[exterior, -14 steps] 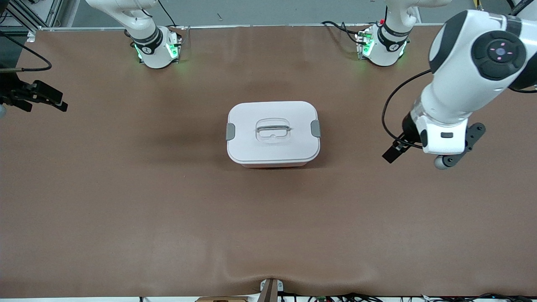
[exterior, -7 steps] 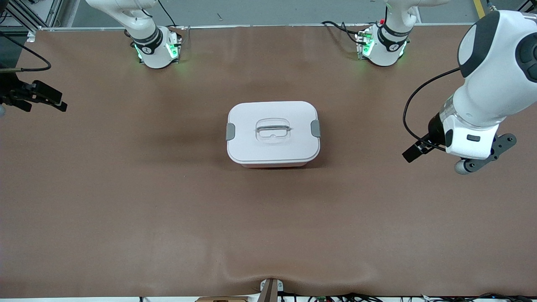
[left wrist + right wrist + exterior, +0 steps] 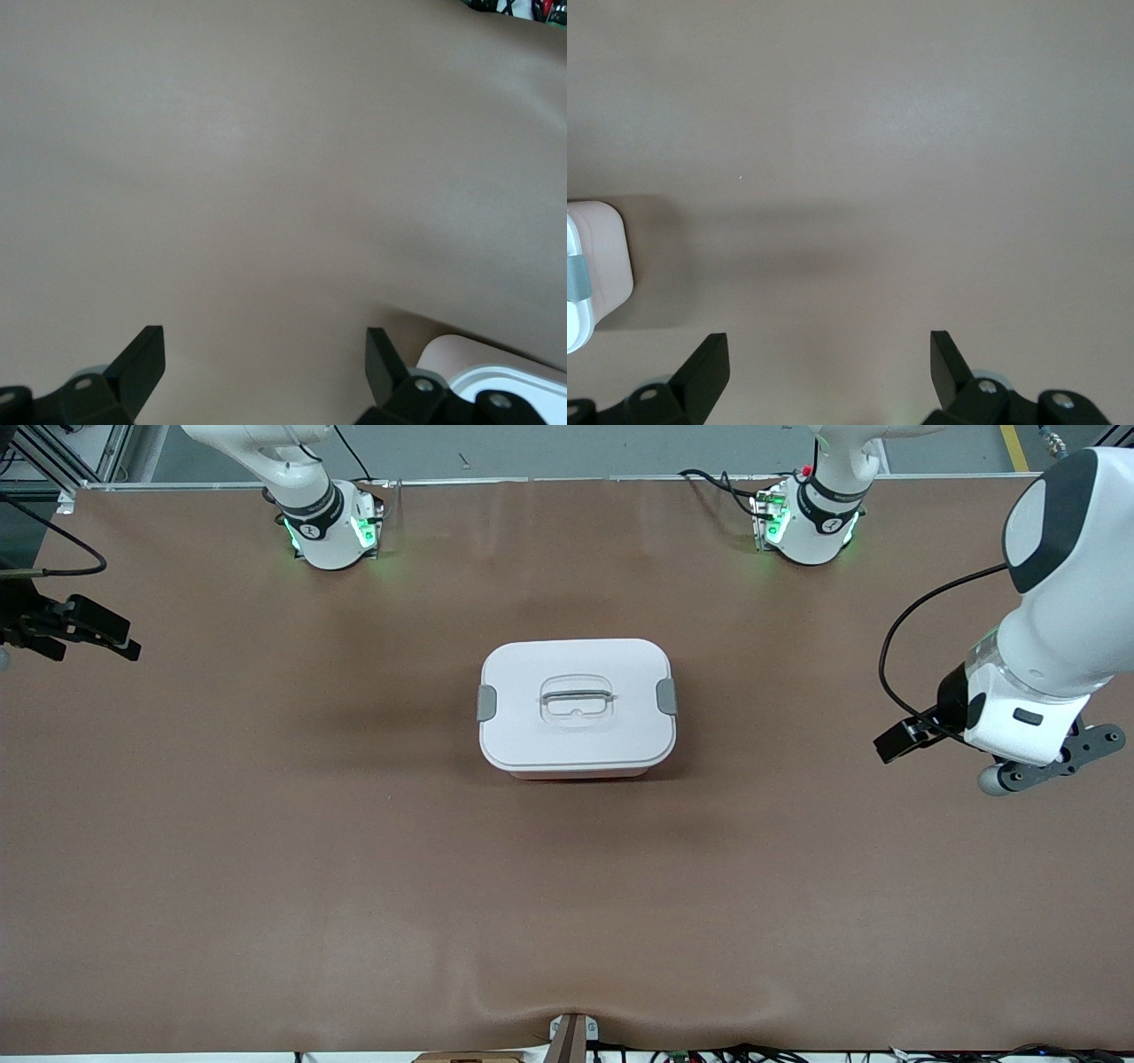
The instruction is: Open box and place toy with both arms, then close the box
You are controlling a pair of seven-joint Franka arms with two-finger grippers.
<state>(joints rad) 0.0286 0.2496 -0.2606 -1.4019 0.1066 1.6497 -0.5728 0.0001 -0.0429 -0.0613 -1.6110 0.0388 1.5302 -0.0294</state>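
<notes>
The box [image 3: 577, 707] stands shut in the middle of the table, its white lid on, a grey clip at each end and the handle lying in its recess. The toy is not in view. My left gripper [image 3: 264, 354] is open and empty, up over bare table toward the left arm's end, well apart from the box; a corner of the box [image 3: 500, 376] shows in its view. My right gripper [image 3: 828, 354] is open and empty over the table's edge at the right arm's end [image 3: 84, 631]; one end of the box [image 3: 594, 266] shows in its view.
The brown table mat [image 3: 354, 868] spreads all round the box. The two arm bases [image 3: 328, 527] [image 3: 806, 522] stand along the edge farthest from the front camera. Cables lie beside the left arm's base.
My left arm has swung away from the box toward the left arm's end of the table. The right gripper has barely moved. The box has not moved.
</notes>
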